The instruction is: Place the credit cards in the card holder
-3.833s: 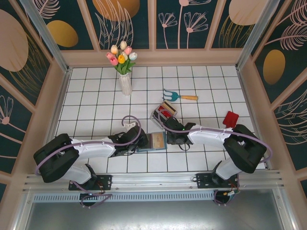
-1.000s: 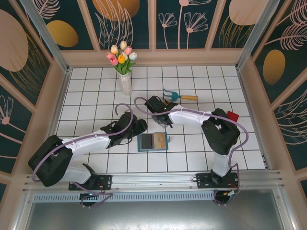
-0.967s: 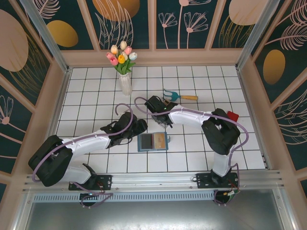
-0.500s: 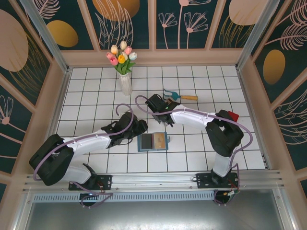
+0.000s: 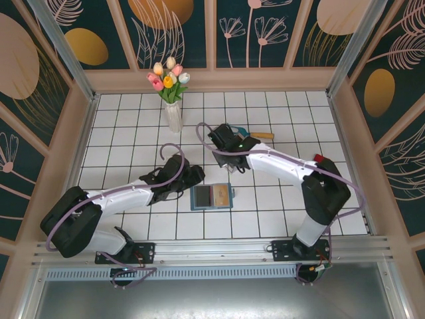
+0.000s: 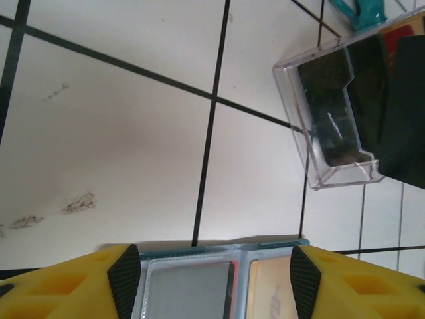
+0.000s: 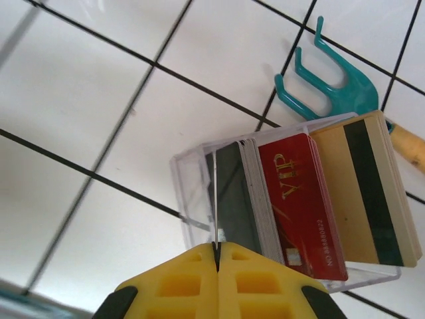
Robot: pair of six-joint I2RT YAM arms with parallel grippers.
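The holder (image 5: 212,197) lies open and flat around the middle of the table (image 5: 119,133), nearer its near edge, with the left claw (image 6: 214,266) spread wide over the holder's far edge and gripping nothing. Farther back, the right claw (image 7: 216,251) is pressed together on a thin card (image 7: 215,199) seen edge-on, over the clear tray (image 7: 189,199). This tray holds the other cards (image 7: 299,199) and sits just beside a teal rake (image 7: 332,80).
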